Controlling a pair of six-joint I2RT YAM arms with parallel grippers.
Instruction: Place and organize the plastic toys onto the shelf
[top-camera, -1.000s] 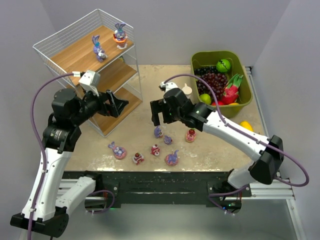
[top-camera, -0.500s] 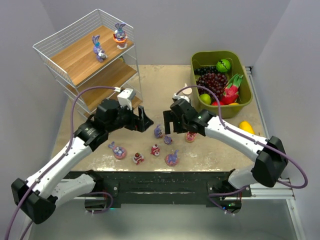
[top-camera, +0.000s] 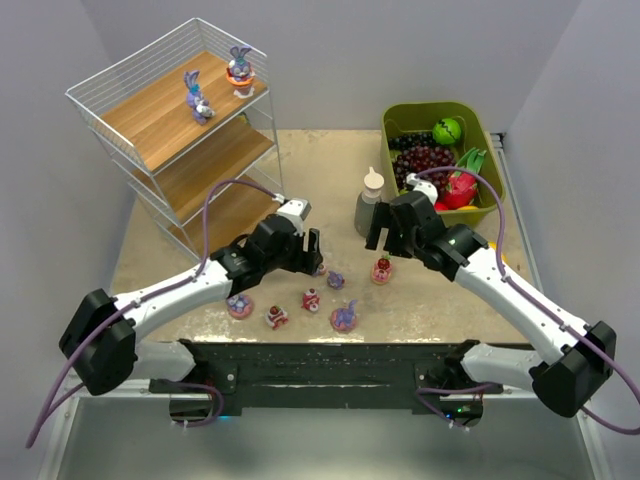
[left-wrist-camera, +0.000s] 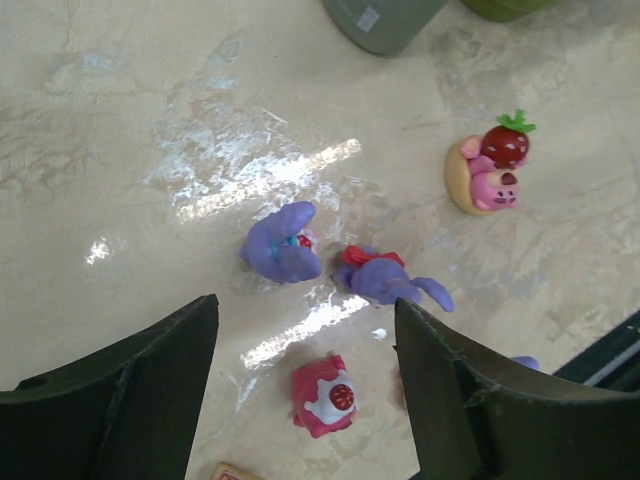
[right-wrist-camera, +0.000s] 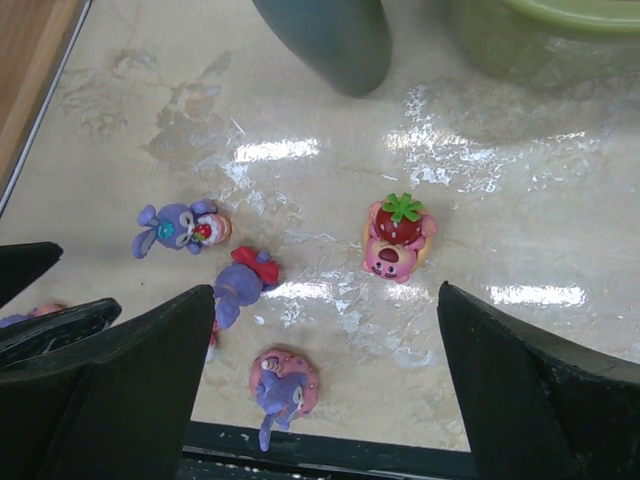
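The shelf (top-camera: 170, 125) stands at the back left with two purple bunny toys (top-camera: 193, 92) on its top board. Several plastic toys lie near the table's front. My left gripper (top-camera: 308, 252) hangs open over them. In the left wrist view a red-and-white cake piece (left-wrist-camera: 324, 397) lies on the table between its fingers (left-wrist-camera: 130, 400), untouched, with a purple bunny (left-wrist-camera: 282, 245) and a red-bowed bunny (left-wrist-camera: 385, 280) just ahead. My right gripper (top-camera: 385, 235) is open above a strawberry-topped pink toy (right-wrist-camera: 397, 240). A bunny on a pink ring (right-wrist-camera: 284, 385) lies by its left finger.
A grey-green bottle (top-camera: 370, 200) stands right behind the right gripper. The olive-green bin (top-camera: 478, 125) of fake fruit sits at the back right. More toys (top-camera: 239, 305) lie by the front edge at the left. The two grippers are close together.
My left arm swung from the shelf's lower boards out over the toys at the table's middle, its jaws narrowing slightly. My right gripper drew back and to the right, toward the bottle.
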